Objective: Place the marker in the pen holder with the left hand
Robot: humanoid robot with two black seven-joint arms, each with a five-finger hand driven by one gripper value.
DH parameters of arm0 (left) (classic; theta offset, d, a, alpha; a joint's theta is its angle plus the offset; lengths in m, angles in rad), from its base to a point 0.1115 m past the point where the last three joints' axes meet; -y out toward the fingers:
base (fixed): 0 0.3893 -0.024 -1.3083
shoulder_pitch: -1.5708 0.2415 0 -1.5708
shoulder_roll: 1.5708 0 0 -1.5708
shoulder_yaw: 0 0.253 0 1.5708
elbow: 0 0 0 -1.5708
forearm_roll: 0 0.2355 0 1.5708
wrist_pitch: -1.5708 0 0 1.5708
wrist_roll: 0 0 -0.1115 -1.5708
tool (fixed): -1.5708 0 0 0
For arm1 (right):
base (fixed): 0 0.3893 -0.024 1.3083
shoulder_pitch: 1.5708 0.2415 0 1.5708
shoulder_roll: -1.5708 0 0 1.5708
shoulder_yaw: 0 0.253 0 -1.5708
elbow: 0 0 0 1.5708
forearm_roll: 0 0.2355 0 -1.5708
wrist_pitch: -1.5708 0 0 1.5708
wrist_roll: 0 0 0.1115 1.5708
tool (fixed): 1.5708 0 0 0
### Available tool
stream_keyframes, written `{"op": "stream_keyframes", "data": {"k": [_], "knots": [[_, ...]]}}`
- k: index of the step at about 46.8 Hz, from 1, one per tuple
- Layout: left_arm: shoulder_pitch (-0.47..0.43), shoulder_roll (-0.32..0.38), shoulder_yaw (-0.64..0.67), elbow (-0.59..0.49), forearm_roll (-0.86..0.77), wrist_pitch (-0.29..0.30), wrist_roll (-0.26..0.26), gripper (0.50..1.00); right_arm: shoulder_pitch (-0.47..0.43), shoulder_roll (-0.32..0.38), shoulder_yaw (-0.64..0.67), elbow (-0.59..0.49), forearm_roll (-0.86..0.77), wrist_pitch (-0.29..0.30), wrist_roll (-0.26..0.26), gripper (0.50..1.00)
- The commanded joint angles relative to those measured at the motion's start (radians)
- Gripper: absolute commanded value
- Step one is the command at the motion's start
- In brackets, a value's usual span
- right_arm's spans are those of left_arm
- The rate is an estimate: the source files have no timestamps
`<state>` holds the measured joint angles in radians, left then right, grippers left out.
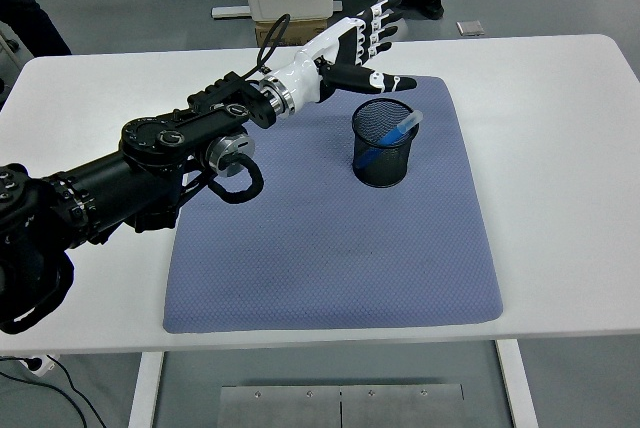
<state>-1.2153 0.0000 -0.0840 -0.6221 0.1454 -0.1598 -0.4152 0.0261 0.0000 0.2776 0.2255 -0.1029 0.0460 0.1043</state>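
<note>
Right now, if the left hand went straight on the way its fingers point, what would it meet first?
Nothing on the table, it seems: the left hand, open, points up and away past the far table edge. The pen holder sits below that line; depth is unclear.

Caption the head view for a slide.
Blue marker leans inside the mesh pen holder on the mat; open left hand hovers above.

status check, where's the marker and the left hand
Left robot hand open, empty, above and behind pen holder. Marker in holder, leaning on rim. Nothing in the way.
</note>
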Motion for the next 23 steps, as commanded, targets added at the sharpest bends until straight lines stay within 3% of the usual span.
{"op": "stream_keyframes", "data": {"k": [1, 9, 10, 12, 20, 23], "knots": [[0.000, 0.000, -0.003, 0.001, 0.006, 0.000, 0.001, 1.000, 0.000, 0.000, 0.000, 0.000, 0.000, 0.000, 0.000, 1.000], [0.003, 0.023, -0.003, 0.002, 0.010, 0.003, 0.001, 1.000, 0.000, 0.000, 0.000, 0.000, 0.000, 0.000, 0.000, 1.000], [0.009, 0.073, -0.003, 0.002, 0.002, 0.012, -0.002, 1.000, 0.000, 0.000, 0.000, 0.000, 0.000, 0.000, 0.000, 1.000], [0.016, 0.093, -0.013, 0.002, -0.009, 0.013, -0.010, 1.000, 0.000, 0.000, 0.000, 0.000, 0.000, 0.000, 0.000, 1.000], [0.121, 0.190, -0.135, 0.001, -0.066, 0.003, -0.157, 1.000, 0.000, 0.000, 0.000, 0.000, -0.001, 0.000, 0.000, 1.000], [0.161, 0.245, -0.187, 0.001, -0.070, -0.009, -0.183, 1.000, 0.000, 0.000, 0.000, 0.000, 0.000, 0.000, 0.000, 1.000]]}}
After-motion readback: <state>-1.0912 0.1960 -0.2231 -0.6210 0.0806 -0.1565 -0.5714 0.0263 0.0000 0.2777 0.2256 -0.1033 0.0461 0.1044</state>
